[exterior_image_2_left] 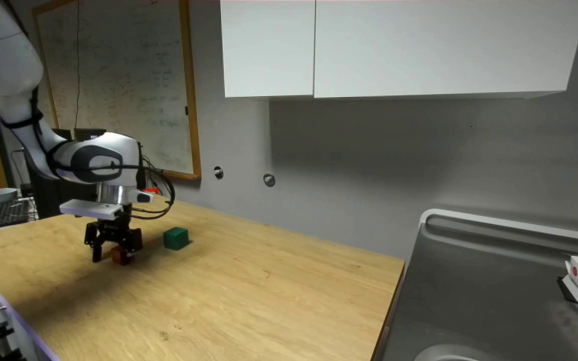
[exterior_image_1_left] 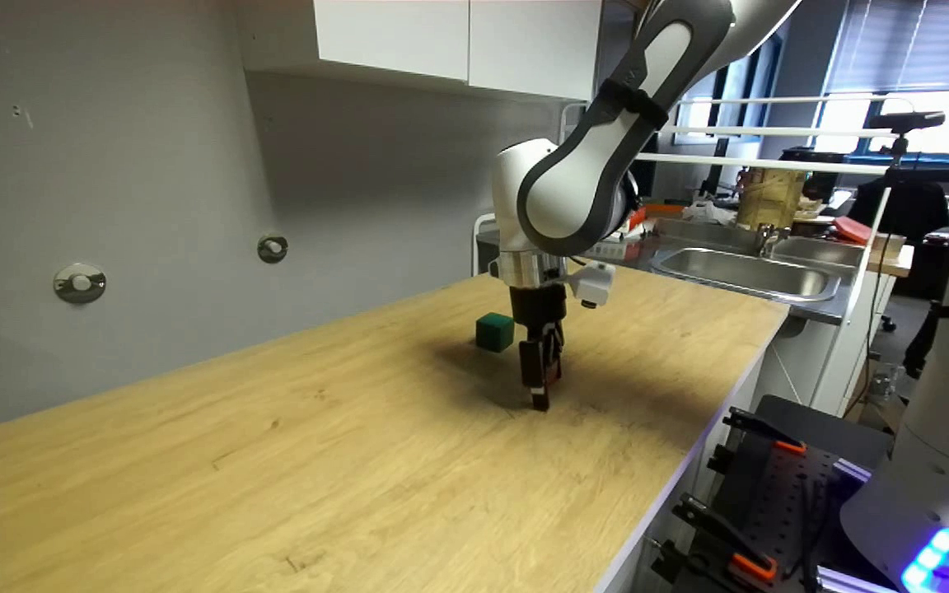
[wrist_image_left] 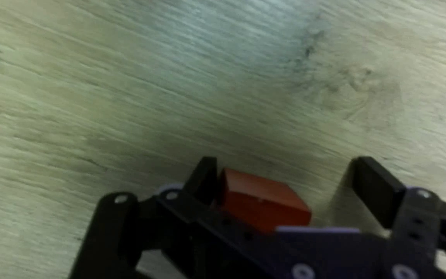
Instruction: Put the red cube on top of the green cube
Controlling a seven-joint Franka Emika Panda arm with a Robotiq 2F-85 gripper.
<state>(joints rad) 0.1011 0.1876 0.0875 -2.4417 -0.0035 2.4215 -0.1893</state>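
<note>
So I'm standing here watching the arm, and the gripper is pretty wide, fingers well apart with the red cube sitting between them. It's not centered though: in the wrist view, low in the middle of the frame, the cube is right up beside the finger on the left, and I can't tell if they actually touch. Over to the right there's a clear gap before the other finger, so it's loose in there. The cube's a bit skewed too, the edges running across the frame slope down toward the right. As for a long axis, the sides look about even and black gripper parts cover its lower bit, so I can't pick one. In an exterior view it's down on the wooden tabletop, lower left of the frame, partly hidden by the fingers. The green cube is near it, a little up and to the right, apart from the gripper, sitting flat with its top and two sides showing
</note>
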